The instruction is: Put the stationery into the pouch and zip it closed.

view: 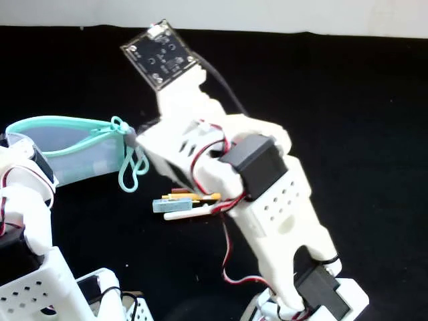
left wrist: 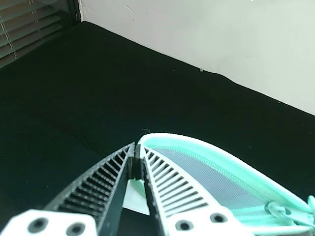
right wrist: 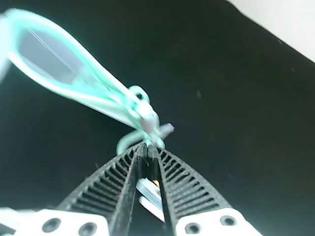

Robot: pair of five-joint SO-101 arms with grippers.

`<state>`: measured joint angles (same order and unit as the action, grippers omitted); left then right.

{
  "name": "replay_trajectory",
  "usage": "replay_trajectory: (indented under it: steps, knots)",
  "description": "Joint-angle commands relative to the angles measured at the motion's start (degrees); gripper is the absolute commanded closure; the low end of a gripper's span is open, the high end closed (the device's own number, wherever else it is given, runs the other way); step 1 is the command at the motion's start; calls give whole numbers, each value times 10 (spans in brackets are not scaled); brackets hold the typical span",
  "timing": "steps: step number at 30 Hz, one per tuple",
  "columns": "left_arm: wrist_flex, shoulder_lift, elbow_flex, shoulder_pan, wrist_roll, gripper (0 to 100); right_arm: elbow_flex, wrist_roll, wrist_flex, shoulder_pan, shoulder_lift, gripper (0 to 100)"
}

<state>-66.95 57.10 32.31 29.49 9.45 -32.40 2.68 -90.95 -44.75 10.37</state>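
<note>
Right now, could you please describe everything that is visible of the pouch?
The pouch is soft, with a pale see-through body and a mint zip along its rim. The zip is open, the mouth a long oval. A mint cord loop hangs from the zip end. The left gripper is shut on one end of the rim, the right gripper on the other, by the cord. The stationery lies outside, beside it.
</note>
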Motion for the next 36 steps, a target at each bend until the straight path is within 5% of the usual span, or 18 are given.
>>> replay_trajectory:
  steps: [1, 15, 20, 26, 36]
  knots:
    - [-9, -9, 12, 1, 6, 993, -4, 46, -33, 31, 20, 990]
    - [-9, -9, 12, 1, 5, 993, 362, 235, 40, 40, 27, 989]
    - [-9, -10, 12, 2, 4, 993, 463, 251, 108, 38, 27, 975]
    - [-9, -10, 12, 2, 4, 993, 573, 271, 225, 37, 27, 835]
    - [-9, -11, 12, 27, 4, 993, 692, 267, 416, -17, 22, 826]
